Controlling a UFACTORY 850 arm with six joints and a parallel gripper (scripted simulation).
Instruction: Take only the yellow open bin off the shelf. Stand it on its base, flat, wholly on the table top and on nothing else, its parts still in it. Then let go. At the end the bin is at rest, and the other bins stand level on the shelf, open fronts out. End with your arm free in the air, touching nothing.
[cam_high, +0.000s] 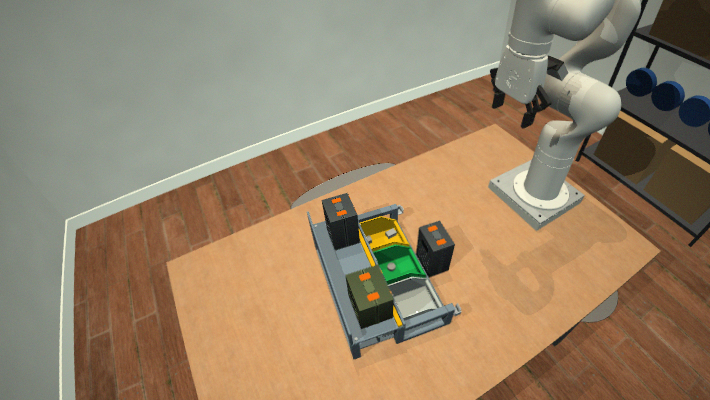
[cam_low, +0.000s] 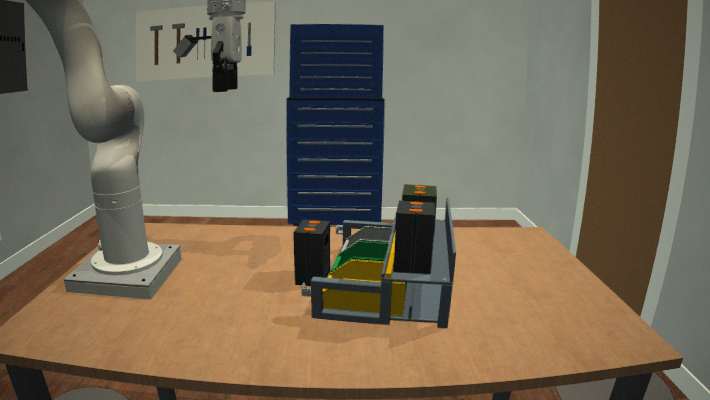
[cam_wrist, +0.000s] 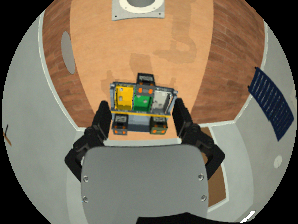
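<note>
The yellow open bin (cam_high: 382, 232) sits in the grey shelf frame (cam_high: 372, 280) at the end nearest the arm's base, with a small grey part in it. It also shows in the exterior view (cam_low: 360, 287) and in the wrist view (cam_wrist: 124, 98). A green bin (cam_high: 398, 263) and a grey bin (cam_high: 414, 301) stand beside it in the same row. My gripper (cam_high: 515, 107) is open and empty, high in the air near the arm's base, far from the shelf. In the exterior view my gripper (cam_low: 223, 80) hangs well above the table.
A black box (cam_high: 340, 220) and an olive box (cam_high: 369, 297) with orange tabs stand on the shelf's back row. Another black box (cam_high: 435, 247) stands on the table right beside the bins' open fronts. The arm's base plate (cam_high: 536, 197) is near the middle of one end of the table.
</note>
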